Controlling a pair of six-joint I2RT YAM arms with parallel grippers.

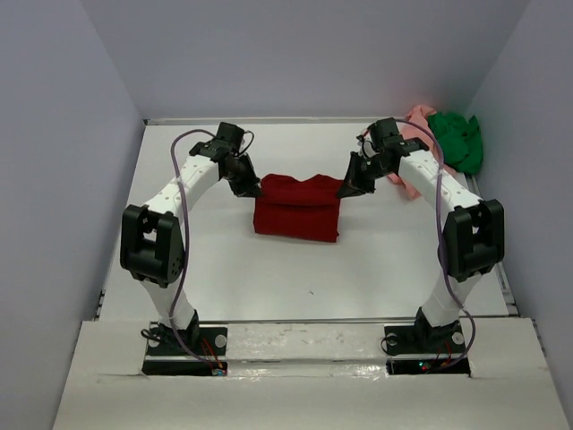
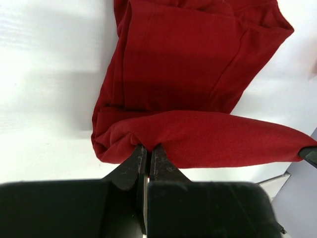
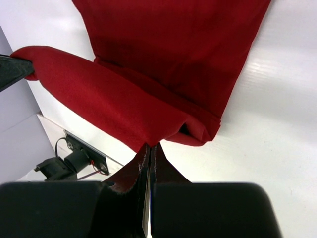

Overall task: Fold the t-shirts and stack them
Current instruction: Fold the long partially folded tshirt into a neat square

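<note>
1. Closest to the lens on the left wrist view, the left gripper (image 2: 147,153) has its jaws pressed nearly together, with a corner of the dark red t-shirt (image 2: 183,64) pinched between the tips.
2. Same story on the other side: the right gripper (image 3: 148,148) is clamped tight on the opposite corner of that edge.
3. The edge hangs between the two grippers as a soft raised band. The rest of the shirt lies flat on the white table (image 1: 269,287) near its middle, between the two arms.
4. My read on why: holding both corners level keeps the edge straight, so it can be carried across the body of the shirt as one clean fold. That looks like the step in hand.
5. The salmon pink t-shirt (image 1: 415,118) and the bright green t-shirt (image 1: 457,139) sit bunched together in the far right corner, well apart from the red one. They are unfolded, so most of the task remains.
6. Hard to call: how many layers each pinch takes, since the cloth wraps over the fingertips.
7. No collar or sleeve of the red shirt can be made out in any view.
8. The right arm covers part of the pink shirt, so its full outline cannot be made out.
</note>
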